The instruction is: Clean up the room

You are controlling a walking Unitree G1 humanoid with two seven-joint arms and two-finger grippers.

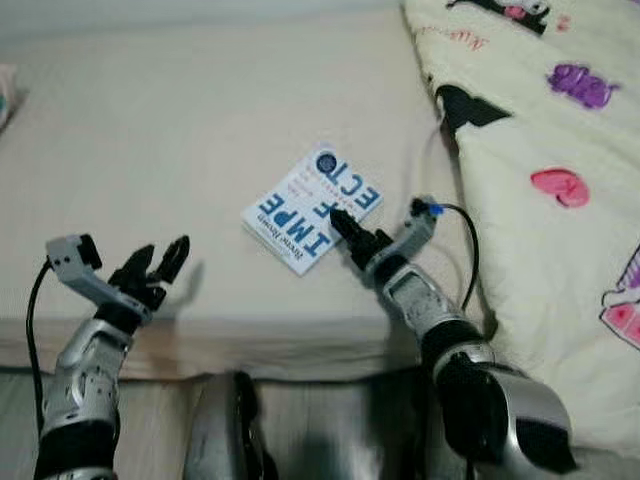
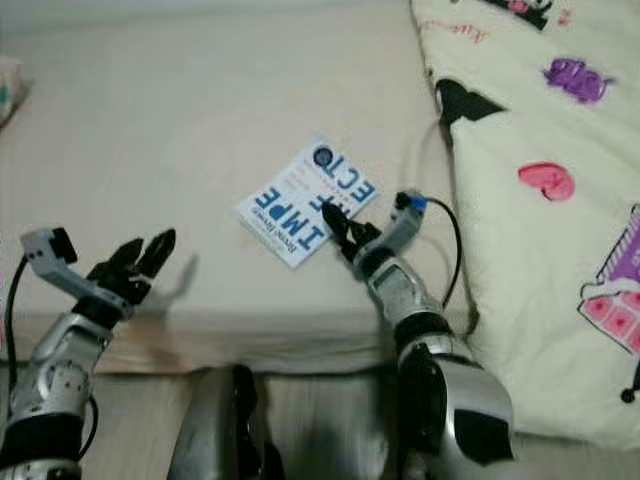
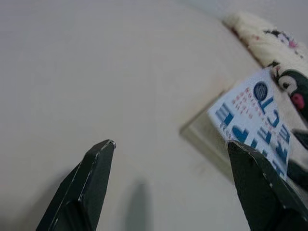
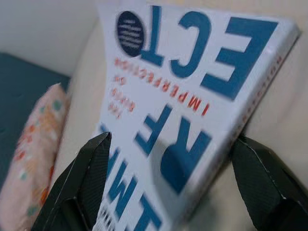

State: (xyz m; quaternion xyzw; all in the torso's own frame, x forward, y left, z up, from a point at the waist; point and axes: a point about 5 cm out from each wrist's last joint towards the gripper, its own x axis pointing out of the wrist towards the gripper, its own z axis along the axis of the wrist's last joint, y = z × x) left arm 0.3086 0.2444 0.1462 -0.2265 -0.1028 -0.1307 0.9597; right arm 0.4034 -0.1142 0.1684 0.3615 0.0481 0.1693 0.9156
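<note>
— Where do the jaws stand?

— The right gripper (image 1: 340, 222) has its two black fingers spread wide, one on either side of the near edge of the white paperback book with big blue lettering (image 1: 312, 209). In the right wrist view the cover runs between both fingers (image 4: 79, 185); whether they touch it I cannot tell. The left gripper (image 1: 165, 259) is wide apart too, holding nothing, above the bed's front edge and well apart from the book.

— Any containers?

— No. The book lies flat on the beige mattress sheet (image 1: 180, 130).

— What's around it?

— A cream quilt printed with cartoon figures and pink hearts (image 1: 545, 190) is bunched near the book on the robot's right. A floral pillow (image 4: 33, 144) lies further along the bed.

— Which way does the book run?

— Diagonally, long axis from near-left to far-right, its lettering upside down to the robot.
</note>
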